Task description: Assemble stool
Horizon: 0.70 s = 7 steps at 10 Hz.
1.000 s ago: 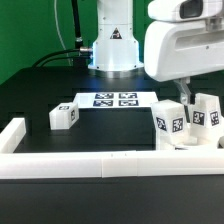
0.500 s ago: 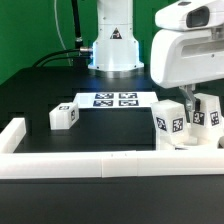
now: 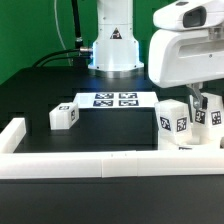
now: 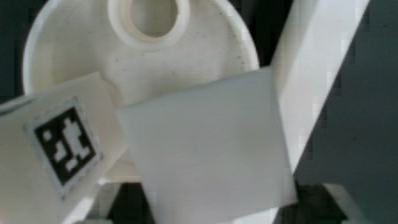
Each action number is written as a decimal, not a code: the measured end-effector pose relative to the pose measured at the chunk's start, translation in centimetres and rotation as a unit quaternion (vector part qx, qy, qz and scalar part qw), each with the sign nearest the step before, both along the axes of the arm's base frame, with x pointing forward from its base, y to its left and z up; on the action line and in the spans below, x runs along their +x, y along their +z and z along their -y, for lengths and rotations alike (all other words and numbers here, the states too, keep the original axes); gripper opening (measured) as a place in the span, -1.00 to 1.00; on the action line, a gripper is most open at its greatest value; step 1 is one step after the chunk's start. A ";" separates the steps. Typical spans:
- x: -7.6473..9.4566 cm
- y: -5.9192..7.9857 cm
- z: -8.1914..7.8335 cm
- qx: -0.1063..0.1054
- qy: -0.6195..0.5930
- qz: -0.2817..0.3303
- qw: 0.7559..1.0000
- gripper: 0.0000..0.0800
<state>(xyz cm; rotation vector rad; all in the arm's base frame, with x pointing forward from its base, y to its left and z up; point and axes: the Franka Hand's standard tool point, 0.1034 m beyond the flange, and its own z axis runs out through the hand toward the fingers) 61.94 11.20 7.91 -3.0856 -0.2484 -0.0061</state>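
Observation:
The stool's round white seat disc [image 4: 98, 70] lies below my gripper, with one open socket hole [image 4: 151, 20] showing. In the exterior view the disc [image 3: 192, 146] is at the right, partly hidden behind the rail. My gripper [image 3: 190, 104] [image 4: 214, 208] is shut on a blocky white tagged leg [image 3: 172, 123] [image 4: 205, 150] and holds it upright over the disc. A second leg [image 3: 206, 116] [image 4: 333, 80] stands upright on the disc just beside it. A third leg [image 3: 65, 116] lies loose on the table at the exterior view's left.
The marker board [image 3: 112, 100] lies flat at the table's middle, in front of the arm's base [image 3: 113, 50]. A long white rail [image 3: 90, 165] borders the front edge and turns back at the left corner [image 3: 12, 133].
My gripper and the leg in it have barely moved. The loose leg has not moved.

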 end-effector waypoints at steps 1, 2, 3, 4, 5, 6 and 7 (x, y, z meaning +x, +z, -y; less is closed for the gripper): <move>0.0 0.0 0.0 0.000 -0.030 -0.001 1.000 -0.13; 0.1 0.1 -0.1 0.001 -0.091 -0.004 0.996 -0.13; 0.3 0.1 0.0 0.000 -0.151 -0.007 0.988 -0.13; 0.4 0.0 0.0 0.001 -0.223 -0.010 0.975 -0.13; 0.6 -0.1 0.0 0.002 -0.305 -0.010 0.952 -0.13; 0.8 -0.1 -0.2 0.013 -0.391 -0.010 0.920 -0.13; 1.0 -0.1 0.1 0.032 -0.473 -0.015 0.880 -0.13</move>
